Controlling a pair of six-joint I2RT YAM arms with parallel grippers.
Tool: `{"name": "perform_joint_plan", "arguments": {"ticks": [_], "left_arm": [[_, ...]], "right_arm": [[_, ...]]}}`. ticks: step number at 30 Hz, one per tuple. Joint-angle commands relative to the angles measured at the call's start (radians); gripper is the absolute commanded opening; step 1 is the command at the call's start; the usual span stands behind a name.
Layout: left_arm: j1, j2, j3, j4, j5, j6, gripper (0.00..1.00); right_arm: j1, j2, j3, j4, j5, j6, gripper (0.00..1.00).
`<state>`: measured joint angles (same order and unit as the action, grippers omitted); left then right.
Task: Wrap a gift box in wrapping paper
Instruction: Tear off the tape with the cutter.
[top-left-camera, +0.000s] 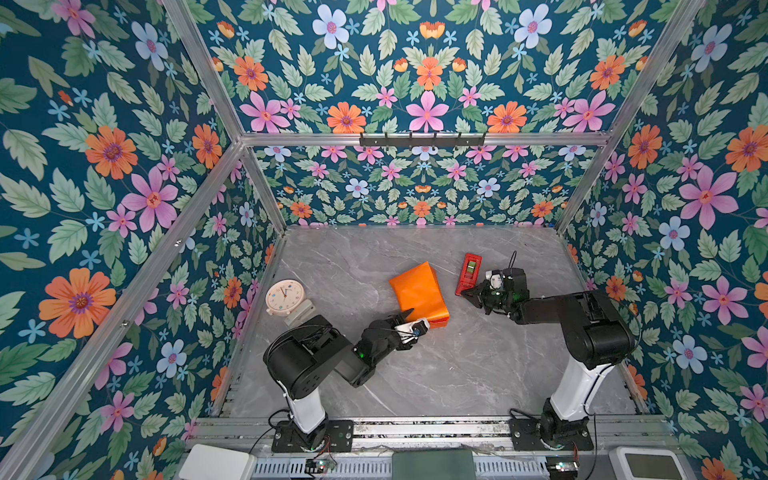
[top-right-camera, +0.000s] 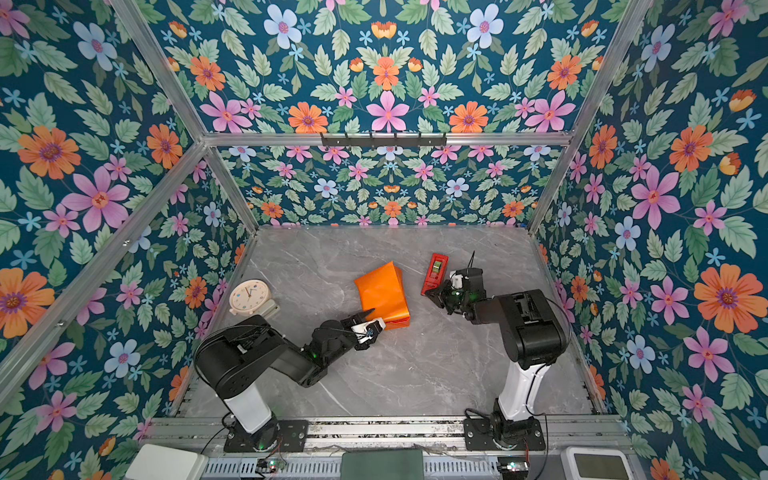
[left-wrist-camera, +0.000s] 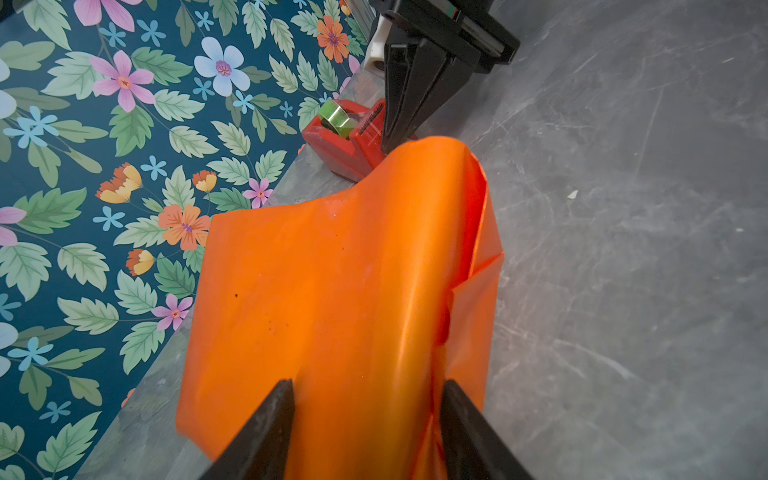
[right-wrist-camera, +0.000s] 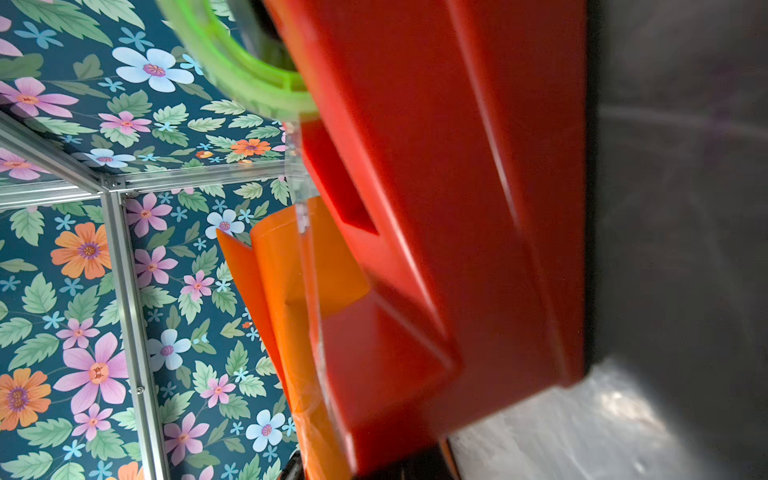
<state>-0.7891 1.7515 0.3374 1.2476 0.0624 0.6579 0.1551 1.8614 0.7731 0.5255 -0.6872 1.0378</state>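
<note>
Glossy orange wrapping paper (top-left-camera: 419, 293) (top-right-camera: 384, 291) covers the gift box, which is hidden under it, at mid-table. The far end of the paper (left-wrist-camera: 332, 270) flares open. My left gripper (top-left-camera: 417, 318) (top-right-camera: 375, 317) (left-wrist-camera: 368, 384) grips the near end of the parcel, one finger pressed on each side. My right gripper (top-left-camera: 464, 293) (top-right-camera: 430, 293) (left-wrist-camera: 388, 145) is shut at the near end of the red tape dispenser (top-left-camera: 468, 274) (left-wrist-camera: 345, 145) (right-wrist-camera: 436, 208). A clear tape strip (right-wrist-camera: 316, 316) runs from the green roll (left-wrist-camera: 337, 118) toward its fingertips.
A cream clock (top-left-camera: 284, 297) on a pale stand sits by the left wall. A black hook rail (top-left-camera: 422, 139) hangs on the back frame. Floral walls close three sides. Arm bases, a white box (top-left-camera: 218, 461) and a green pad (top-left-camera: 434, 465) line the front edge.
</note>
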Motion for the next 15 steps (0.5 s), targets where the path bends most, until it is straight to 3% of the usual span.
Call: {"name": "perform_joint_plan", "arguments": {"ticks": [1, 8, 15], "left_arm": [[-0.001, 0.001, 0.0, -0.08, 0.019, -0.007, 0.58], [0.0, 0.001, -0.001, -0.079, 0.017, -0.007, 0.58], [-0.001, 0.003, 0.0, -0.077, 0.019, -0.007, 0.57]], "right_arm": [[-0.005, 0.019, -0.009, -0.199, 0.065, -0.041, 0.0], [-0.012, -0.019, 0.008, -0.284, 0.079, -0.138, 0.0], [0.009, -0.226, -0.048, -0.294, -0.068, -0.294, 0.0]]}}
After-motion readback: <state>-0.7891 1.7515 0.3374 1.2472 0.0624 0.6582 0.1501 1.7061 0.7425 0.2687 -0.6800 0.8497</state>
